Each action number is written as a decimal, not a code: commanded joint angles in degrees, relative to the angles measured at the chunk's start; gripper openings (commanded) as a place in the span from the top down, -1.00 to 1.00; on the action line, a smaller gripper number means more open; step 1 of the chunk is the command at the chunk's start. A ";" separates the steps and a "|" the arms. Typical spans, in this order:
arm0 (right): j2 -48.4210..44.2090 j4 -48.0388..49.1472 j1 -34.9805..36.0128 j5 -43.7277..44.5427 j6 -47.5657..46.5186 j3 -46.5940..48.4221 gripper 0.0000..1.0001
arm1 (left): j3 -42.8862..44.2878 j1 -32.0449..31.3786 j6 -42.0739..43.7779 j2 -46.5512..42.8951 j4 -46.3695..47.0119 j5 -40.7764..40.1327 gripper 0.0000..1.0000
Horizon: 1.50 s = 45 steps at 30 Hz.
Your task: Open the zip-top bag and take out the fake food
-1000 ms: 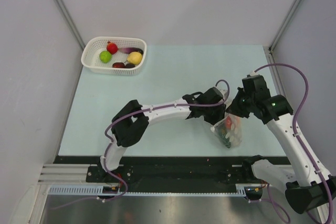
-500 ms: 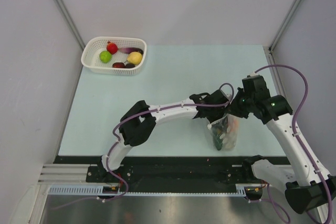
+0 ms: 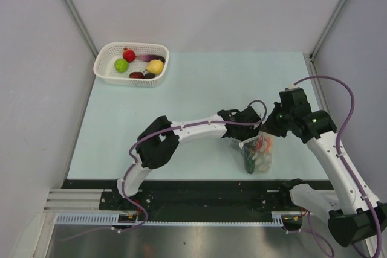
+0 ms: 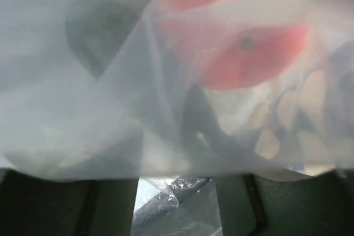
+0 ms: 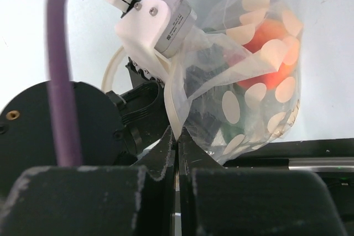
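Note:
The zip-top bag [image 3: 259, 154], clear plastic with pale dots, hangs just above the table's near edge. My right gripper [image 5: 178, 136] is shut on its white zip strip [image 5: 176, 95], and shows from above [image 3: 268, 131] at the bag's top right. Inside lie fake food pieces: an orange-red one [image 5: 269, 45] and a dark green one [image 3: 250, 165]. My left gripper [image 3: 240, 139] is pressed against the bag's left side. In the left wrist view its fingers [image 4: 110, 208] stand apart, open, with bag film [image 4: 166, 87] draped over the lens and orange food [image 4: 251, 56] seen through it.
A white mesh basket [image 3: 104, 69] at the far left corner holds a red [image 3: 129, 55], a lime green [image 3: 121, 65] and a yellow [image 3: 155, 66] toy fruit plus dark ones. The black base rail [image 3: 199, 191] runs just below the bag.
My left arm has pushed right and lower against the bag, and its jaws have widened. The bag has swung from tilted to more upright. The right gripper keeps its hold.

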 commanded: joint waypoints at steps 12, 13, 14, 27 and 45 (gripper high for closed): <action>-1.53 0.75 -0.44 0.90 -1.71 -0.64 1.00 | -1.71 -0.50 -0.09 1.82 4.98 1.97 -0.43; -1.53 0.93 -0.53 0.90 -1.79 -0.64 1.00 | -1.89 -0.50 -0.09 1.64 5.25 1.45 -0.44; -1.71 0.93 -0.53 0.90 -1.79 -0.64 1.00 | -2.50 -0.41 0.18 1.55 6.12 0.75 -0.43; -3.20 3.03 -0.53 4.16 -8.20 -1.34 1.00 | -4.88 1.78 4.74 -3.36 11.58 2.50 0.56; -8.91 10.51 0.44 -6.74 -23.67 -1.78 1.00 | 13.75 10.22 -11.42 -4.16 0.51 22.89 0.99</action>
